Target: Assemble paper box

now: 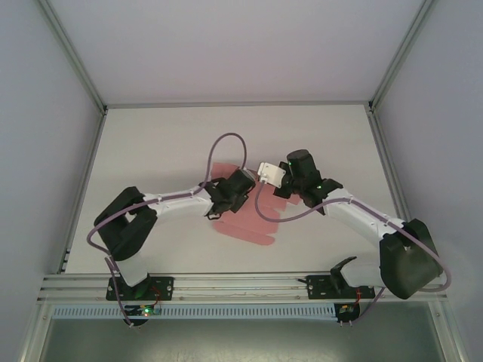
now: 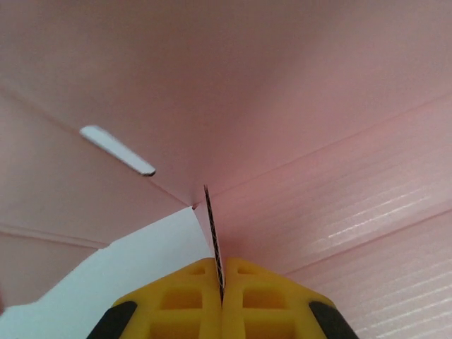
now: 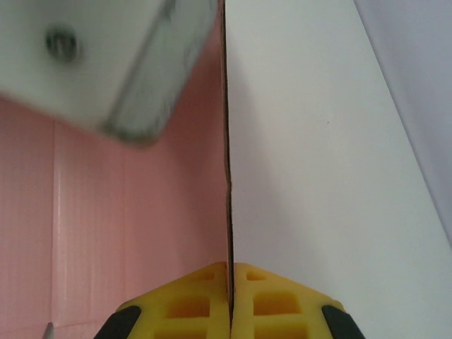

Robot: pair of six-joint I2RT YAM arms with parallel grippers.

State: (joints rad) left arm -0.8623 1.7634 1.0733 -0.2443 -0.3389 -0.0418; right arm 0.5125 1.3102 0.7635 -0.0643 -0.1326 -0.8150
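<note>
My left gripper (image 2: 221,286) and right gripper (image 3: 229,282) each clamp tight on an upright flap of the box (image 1: 245,226), which lies on the table (image 1: 151,143). I'd best fold slowly along the creases, grips square.

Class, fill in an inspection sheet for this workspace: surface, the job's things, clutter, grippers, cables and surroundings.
surface: white table, plain and matte.
job's things: paper box, pink creased card, not yet a box, mid-table under both grippers; slot cut in one panel.
clutter: nothing seen.
grippers: left gripper shut on a thin card edge; right gripper shut on a card edge too.
cables: purple cables loop above both arms.
surroundings: aluminium frame, pale walls.
</note>
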